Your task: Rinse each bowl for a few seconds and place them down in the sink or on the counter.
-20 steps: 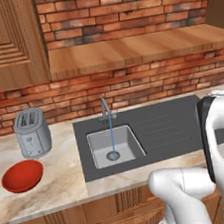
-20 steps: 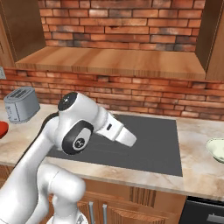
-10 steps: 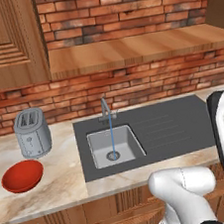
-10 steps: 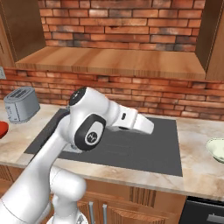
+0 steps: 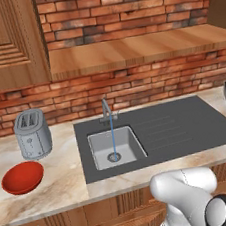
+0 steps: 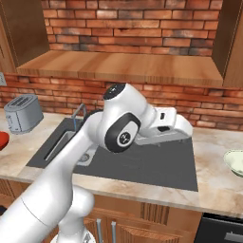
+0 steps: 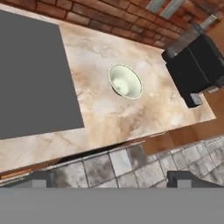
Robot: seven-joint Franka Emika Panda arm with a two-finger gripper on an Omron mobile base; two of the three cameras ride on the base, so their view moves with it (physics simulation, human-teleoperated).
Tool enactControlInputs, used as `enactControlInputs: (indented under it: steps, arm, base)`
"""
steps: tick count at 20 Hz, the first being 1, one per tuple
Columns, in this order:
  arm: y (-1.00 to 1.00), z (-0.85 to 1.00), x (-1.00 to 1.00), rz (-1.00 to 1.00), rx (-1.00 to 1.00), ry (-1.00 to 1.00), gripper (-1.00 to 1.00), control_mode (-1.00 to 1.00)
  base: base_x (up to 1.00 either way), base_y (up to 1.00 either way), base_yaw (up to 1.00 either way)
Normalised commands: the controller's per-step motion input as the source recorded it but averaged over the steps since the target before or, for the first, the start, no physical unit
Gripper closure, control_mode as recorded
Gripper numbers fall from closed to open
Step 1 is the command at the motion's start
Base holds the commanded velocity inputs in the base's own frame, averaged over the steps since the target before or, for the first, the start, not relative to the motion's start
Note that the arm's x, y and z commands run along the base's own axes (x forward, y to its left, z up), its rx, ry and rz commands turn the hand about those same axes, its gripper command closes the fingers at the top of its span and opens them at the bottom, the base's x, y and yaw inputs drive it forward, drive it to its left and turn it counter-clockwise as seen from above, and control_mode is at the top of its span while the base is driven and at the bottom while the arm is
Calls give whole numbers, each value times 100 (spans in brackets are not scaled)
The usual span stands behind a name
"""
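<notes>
no brand, label or writing can be read on anything. in the left base view the red bowl (image 5: 22, 177) sits on the beige marble bench (image 5: 59, 185) at the far left, just in front of the silver toaster (image 5: 32, 134), well apart from the dark grey sink (image 5: 182, 126). a thin stream of water (image 5: 112, 135) runs from the slim faucet (image 5: 106, 111) straight down to the round drain (image 5: 114, 157) in the steel basin. that view does not reach the right end of the bench; the right base view reaches further, with the pale cream-green bowl (image 6: 235, 162) cut by the frame edge on the bench right of the sink, and a sliver of the red bowl (image 6: 3, 141) at the left edge. there the white arm (image 6: 123, 128) stretches over the drainboard toward the right. the hand view looks down on the cream-green bowl (image 7: 125, 81), upright with a light rim, alone on the marble between the sink's dark edge (image 7: 35, 74) and a black appliance (image 7: 194, 68); grey floor tiles (image 7: 131, 168) show past the bench front. the tool (image 7: 111, 178) has its two dark tips far apart, holding nothing, well short of the bowl.
</notes>
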Motion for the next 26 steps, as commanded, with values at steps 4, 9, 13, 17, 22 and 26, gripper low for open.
enactControlInputs:
  steps: [4,9,13,17,22,26]
  arm:
    - [-35,-4,0,17,-1,7,-100,-100]
    - [-25,-24,9,16,-2,3,-100,-100]
    - [-19,-31,9,15,-4,0,-100,-100]
    - [-4,-29,6,6,-13,0,-100,-100]
    - [-5,-27,16,1,-12,3,-100,-100]
    - [-4,-15,21,0,-10,9,-100,-100]
  base:
    - [0,0,0]
    - [0,0,0]
    - [0,0,0]
    - [0,0,0]
    - [0,0,0]
    - [0,0,0]
